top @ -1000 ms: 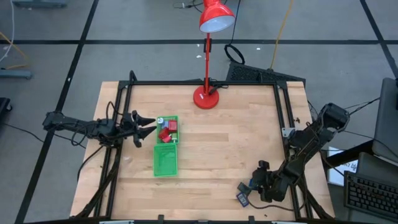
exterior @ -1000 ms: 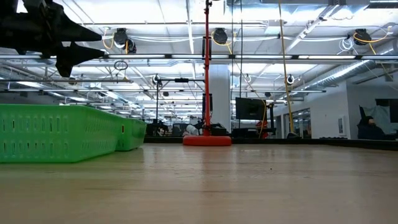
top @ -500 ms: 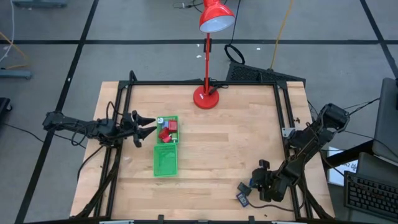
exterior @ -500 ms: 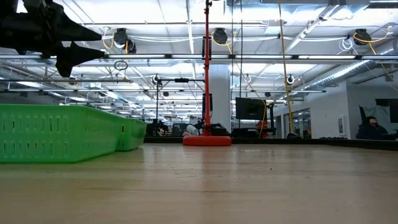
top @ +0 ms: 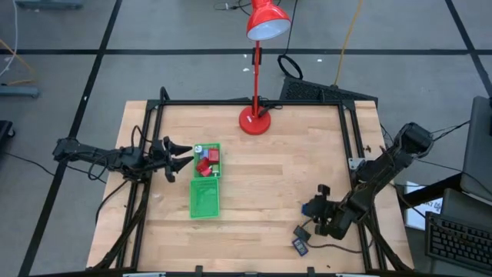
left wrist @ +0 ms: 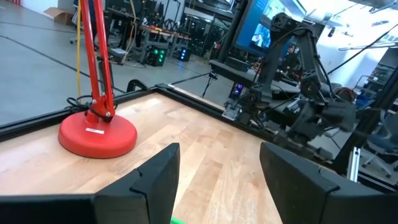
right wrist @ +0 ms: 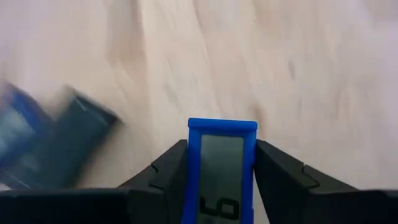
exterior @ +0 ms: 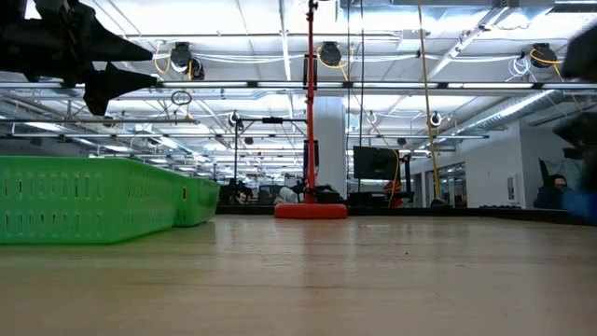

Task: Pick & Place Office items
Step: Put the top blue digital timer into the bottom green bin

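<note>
Office items are split between two places on the wooden table (top: 277,177). Several small pieces (red blocks (top: 205,163) and a whitish-blue bit (top: 197,149)) lie in the far compartment of the green tray (top: 204,201), which sits left of the table's centre; its near compartment shows only green.

Near the table's front right corner, a dark rectangle with a blue face (top: 300,245) lies flat on the wood. In the right wrist view it appears beside a second, bluer shape (right wrist: 18,134), both blurred.

Right gripper (top: 311,215): clenched on a blue-framed piece with a grey display face (right wrist: 221,165), held upright between the two dark fingers (right wrist: 165,171). It is raised over the table just behind the dark rectangle (clear of the wood in the wrist view).

Left gripper (top: 184,155): released, jaws spread, nothing between them. It hangs just beside the tray's left rim at the far compartment, above tray height in the low view (exterior: 121,65).

A red desk lamp (top: 255,119) stands at the table's far edge, its base on the wood, well apart from both grippers.
</note>
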Robot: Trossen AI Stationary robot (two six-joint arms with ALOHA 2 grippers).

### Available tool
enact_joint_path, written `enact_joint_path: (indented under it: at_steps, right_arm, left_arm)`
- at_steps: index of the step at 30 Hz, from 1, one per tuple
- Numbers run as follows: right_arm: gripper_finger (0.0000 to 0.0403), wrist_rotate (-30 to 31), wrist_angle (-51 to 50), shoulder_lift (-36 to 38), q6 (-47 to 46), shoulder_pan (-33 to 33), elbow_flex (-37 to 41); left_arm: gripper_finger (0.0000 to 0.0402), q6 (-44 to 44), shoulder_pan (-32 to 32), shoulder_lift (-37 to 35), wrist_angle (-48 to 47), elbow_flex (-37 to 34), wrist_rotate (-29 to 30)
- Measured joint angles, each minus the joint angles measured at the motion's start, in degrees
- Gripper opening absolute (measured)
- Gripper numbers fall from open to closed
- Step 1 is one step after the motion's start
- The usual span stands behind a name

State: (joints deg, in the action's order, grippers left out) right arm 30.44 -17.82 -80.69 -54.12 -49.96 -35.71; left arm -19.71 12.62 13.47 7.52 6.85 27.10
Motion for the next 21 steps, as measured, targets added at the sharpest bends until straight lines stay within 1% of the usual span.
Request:
enact_joint_path:
  at_steps: [3,7,9,11,14,16,18,21]
  right_arm:
    - [0.0145,4.9,1.2,3.8,5.5,1.7,-0.3]
    - [0.0147,14.8,4.3,7.9,15.3,4.4,-0.2]
    - [0.0146,18.9,8.4,9.6,21.4,6.0,-0.3]
    - [0.0145,20.8,13.2,10.8,28.3,7.7,-0.3]
    - [0.0145,21.5,23.6,11.7,38.7,10.6,-0.3]
    - [0.0146,19.5,30.6,11.7,45.4,12.6,-0.3]
    - [0.0148,15.5,37.7,11.7,50.8,14.4,-0.3]
    - [0.0146,8.7,46.8,10.9,56.4,16.9,-0.3]
  left_arm:
    - [0.0225,2.5,0.0,0.0,1.1,0.0,0.0]
    - [0.0225,7.0,0.0,1.3,5.0,0.0,-0.5]
    - [0.0225,8.9,0.0,3.0,6.7,0.0,-3.0]
    - [0.0225,11.3,0.0,5.6,10.3,0.0,-7.1]
    - [0.0225,13.9,0.0,11.4,16.4,0.0,-13.2]
    - [0.0225,15.9,0.1,16.1,22.6,0.0,-17.2]
    - [0.0225,17.9,0.5,21.3,29.6,0.0,-20.5]
    - [0.0225,20.9,1.6,29.2,40.1,0.0,-25.4]
